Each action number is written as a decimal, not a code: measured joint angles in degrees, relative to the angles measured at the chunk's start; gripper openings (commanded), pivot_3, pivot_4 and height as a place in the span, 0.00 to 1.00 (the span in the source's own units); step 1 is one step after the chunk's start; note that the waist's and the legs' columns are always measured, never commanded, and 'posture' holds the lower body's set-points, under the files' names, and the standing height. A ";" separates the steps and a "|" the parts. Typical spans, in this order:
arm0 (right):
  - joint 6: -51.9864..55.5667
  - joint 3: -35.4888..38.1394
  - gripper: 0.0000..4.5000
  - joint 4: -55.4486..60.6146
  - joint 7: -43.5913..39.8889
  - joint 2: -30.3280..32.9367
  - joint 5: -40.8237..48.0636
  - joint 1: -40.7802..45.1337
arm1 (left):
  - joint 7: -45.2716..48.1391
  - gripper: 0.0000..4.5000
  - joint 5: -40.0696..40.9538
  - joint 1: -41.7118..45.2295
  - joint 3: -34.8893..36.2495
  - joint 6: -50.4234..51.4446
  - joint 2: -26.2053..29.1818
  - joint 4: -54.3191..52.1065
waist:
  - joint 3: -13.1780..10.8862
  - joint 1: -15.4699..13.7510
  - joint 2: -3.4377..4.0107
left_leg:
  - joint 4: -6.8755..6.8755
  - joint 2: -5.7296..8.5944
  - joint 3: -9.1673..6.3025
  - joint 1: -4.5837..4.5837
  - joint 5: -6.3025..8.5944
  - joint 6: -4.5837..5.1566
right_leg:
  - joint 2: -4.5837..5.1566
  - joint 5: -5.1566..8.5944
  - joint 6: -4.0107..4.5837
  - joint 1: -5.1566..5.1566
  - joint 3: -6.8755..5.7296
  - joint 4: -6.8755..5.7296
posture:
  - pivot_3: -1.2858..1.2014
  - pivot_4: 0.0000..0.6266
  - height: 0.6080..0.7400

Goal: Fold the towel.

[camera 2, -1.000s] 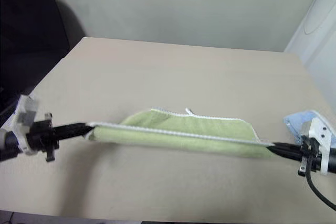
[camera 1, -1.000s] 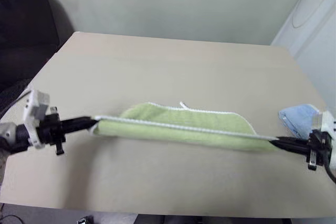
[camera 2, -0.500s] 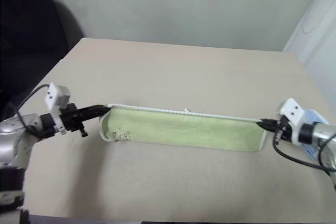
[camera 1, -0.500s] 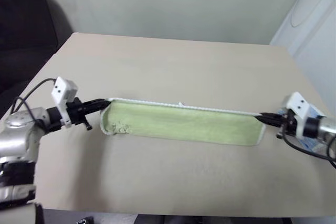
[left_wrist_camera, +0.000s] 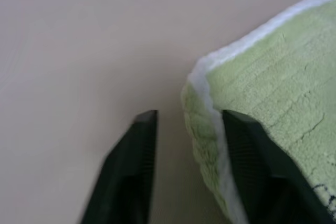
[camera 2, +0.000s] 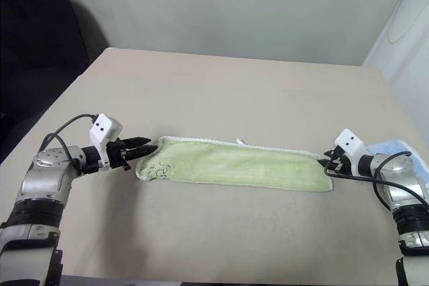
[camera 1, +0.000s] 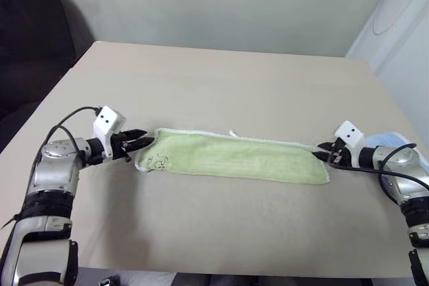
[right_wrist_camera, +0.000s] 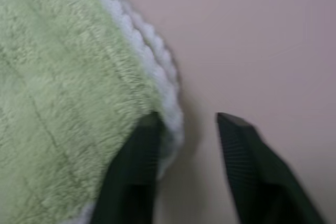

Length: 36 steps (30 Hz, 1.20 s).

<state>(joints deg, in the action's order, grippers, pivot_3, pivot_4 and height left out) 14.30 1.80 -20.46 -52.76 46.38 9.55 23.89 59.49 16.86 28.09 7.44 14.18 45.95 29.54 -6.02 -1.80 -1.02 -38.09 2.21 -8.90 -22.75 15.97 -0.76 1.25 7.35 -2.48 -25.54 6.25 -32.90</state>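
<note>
The towel (camera 1: 234,157) lies across the middle of the table (camera 1: 221,78) as a long narrow strip, its ends at nine and three o'clock, folded lengthwise with the white scalloped edging along the far side and the small loop tag (camera 1: 234,133) peeking out at twelve o'clock of the strip. The left gripper (camera 1: 142,144) sits at the nine o'clock end, its jaws parted, one finger (left_wrist_camera: 131,171) on bare table and the other against the cloth edge, gripping nothing. The right gripper (camera 1: 324,153) sits at the three o'clock end, likewise spread, one finger (right_wrist_camera: 131,166) touching the scalloped corner and the other over bare table. A light blue cloth (camera 1: 385,142) lies beyond the right wrist, apart from the towel. This reads as the release after a lengthwise fold has been laid down. The next move probably calls for drawing both grippers clear without dragging the corners, then taking one short end and carrying it over to the other to halve the strip
</note>
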 measured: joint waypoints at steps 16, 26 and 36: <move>49.23 36.68 1.00 36.91 20.90 -15.04 40.03 -24.48 | -4.41 0.63 17.92 -16.52 17.76 13.64 -1.97 -24.69 | -0.01 -0.14 -0.30 | -0.07 0.07 0.10 0.28 0.44 -0.68 | -0.15 0.92 -0.05 0.31 0.15 -0.15 | 0.52 0.24 1.00; 58.91 42.80 1.00 39.50 44.74 -27.50 58.61 -25.93 | -5.15 0.63 21.79 -14.86 8.42 18.31 -7.13 -37.14 | 0.00 -0.10 -0.24 | -0.01 0.02 0.02 0.43 0.71 -0.68 | -0.13 0.76 0.20 0.30 0.10 -0.27 | 0.52 0.24 1.00; 53.55 37.44 1.00 40.09 58.17 -30.91 69.20 -27.09 | -6.13 0.63 21.94 -12.56 4.79 18.46 -8.74 -38.61 | 0.21 -0.42 -0.48 | 0.13 0.00 -0.18 0.48 0.84 -0.76 | -0.15 0.94 -0.04 0.37 0.00 -0.30 | 0.52 0.24 1.00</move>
<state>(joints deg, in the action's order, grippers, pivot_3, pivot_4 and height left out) 67.84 39.24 19.62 5.41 15.47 78.75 -3.19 53.36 38.80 15.53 12.23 32.65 37.22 -9.07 -5.82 -2.21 -1.50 -37.96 2.21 -9.08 -22.27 16.81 -1.53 1.10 8.28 -2.52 -25.17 6.25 -33.20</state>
